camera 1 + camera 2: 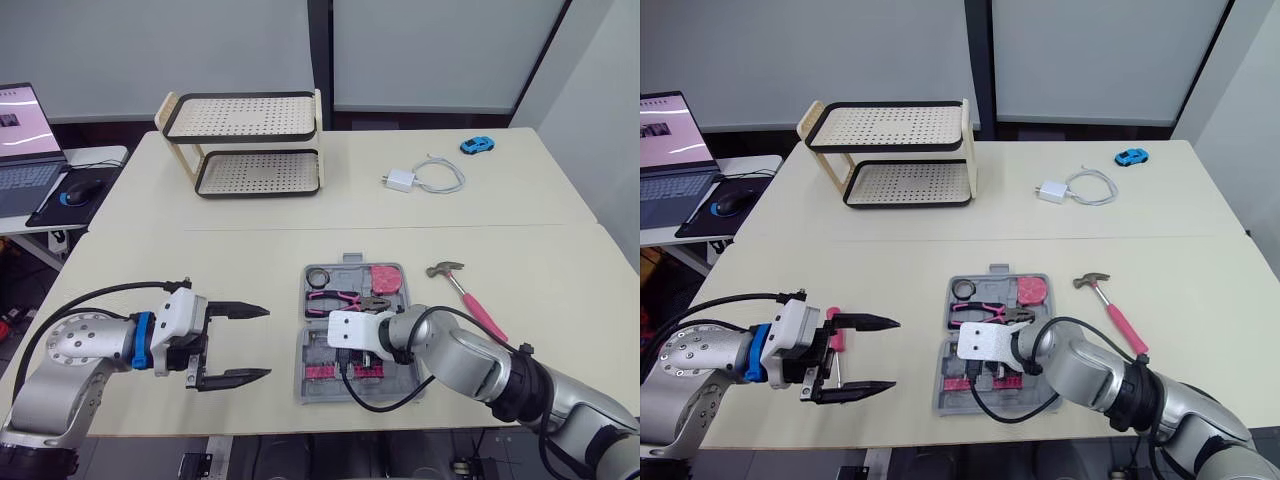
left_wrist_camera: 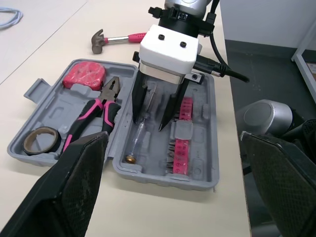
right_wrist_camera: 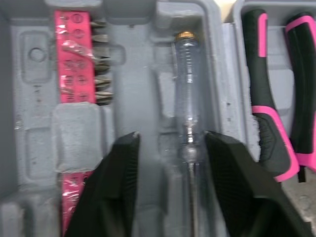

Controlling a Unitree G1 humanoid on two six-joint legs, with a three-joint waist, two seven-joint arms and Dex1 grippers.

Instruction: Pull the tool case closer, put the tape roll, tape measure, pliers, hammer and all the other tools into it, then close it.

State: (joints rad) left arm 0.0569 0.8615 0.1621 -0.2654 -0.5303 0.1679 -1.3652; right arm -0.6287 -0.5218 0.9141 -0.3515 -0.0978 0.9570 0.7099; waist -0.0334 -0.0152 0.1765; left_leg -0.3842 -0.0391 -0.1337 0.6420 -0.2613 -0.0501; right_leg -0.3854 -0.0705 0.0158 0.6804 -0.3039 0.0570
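Right gripper (image 2: 149, 124): reaching down into the open tool case (image 2: 200, 153), fingers spread, straddling the clear screwdriver (image 3: 187, 98). Screwdriver: lying in the case's near half, long axis running left-right, brass cap pointing left. Left gripper (image 1: 268, 343): hovering left of the case, fingers parted.

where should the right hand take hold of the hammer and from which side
Grip the hammer on its pink handle, about midway, coming straight down from above with the right hand closing across the shaft. It lies flat on the table, right of the tool case, so only the top is free; the handle is straight and narrow, the metal head lumpy.
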